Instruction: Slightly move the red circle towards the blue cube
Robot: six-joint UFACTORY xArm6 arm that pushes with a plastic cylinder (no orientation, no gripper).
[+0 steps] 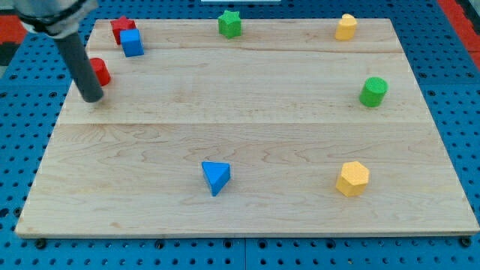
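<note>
The red circle (100,71) lies near the board's left edge, partly hidden behind my rod. The blue cube (132,43) sits a little above and to the right of it, at the top left. A second red block (121,27) stands just behind the blue cube, touching it. My tip (93,97) rests on the board just below and slightly left of the red circle, touching or nearly touching it.
A green star (230,23) and a yellow block (346,27) stand along the top edge. A green cylinder (373,91) is at the right. A blue triangle (216,177) and a yellow hexagon (352,178) are near the bottom. The wooden board (247,112) lies on a blue pegboard.
</note>
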